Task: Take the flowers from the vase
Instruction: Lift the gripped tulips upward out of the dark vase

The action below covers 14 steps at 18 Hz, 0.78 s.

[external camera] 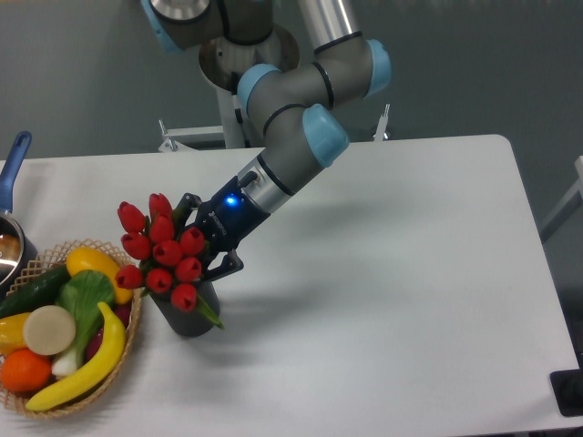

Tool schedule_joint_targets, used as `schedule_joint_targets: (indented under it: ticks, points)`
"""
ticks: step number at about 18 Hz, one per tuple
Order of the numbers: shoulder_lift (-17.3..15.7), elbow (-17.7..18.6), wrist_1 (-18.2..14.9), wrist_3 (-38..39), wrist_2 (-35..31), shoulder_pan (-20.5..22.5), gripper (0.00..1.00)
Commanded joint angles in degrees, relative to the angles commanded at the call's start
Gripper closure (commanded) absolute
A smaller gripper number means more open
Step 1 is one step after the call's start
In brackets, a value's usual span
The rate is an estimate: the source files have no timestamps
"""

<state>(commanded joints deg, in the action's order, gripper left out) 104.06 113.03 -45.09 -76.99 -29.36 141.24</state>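
The flowers (162,255), a bunch of red tulip buds with green leaves, stand in the small dark grey vase (186,319) on the left of the white table and lean to the left. My gripper (207,235) reaches in from the upper right, just above the vase mouth. One finger sits behind the buds and the other in front of them, so the jaws close around the bunch below the buds. The stems are hidden by buds and fingers.
A wicker basket (130,339) of fruit and vegetables stands just left of the vase, almost touching it. A metal pot with a blue handle (13,164) sits at the left edge. The arm's base column (239,82) rises behind the table.
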Motion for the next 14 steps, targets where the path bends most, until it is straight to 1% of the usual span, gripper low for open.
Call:
schedule_joint_targets:
  ticks: [7,9,14]
  points:
    - [-0.26,0.0,-0.09,0.35,1.23,0.26,0.53]
    - [-0.79,-0.17,-0.09,3.07,1.76,0.26,0.53]
    - [-1.41,-0.26,-0.09,3.52,2.02,0.53,0.53]
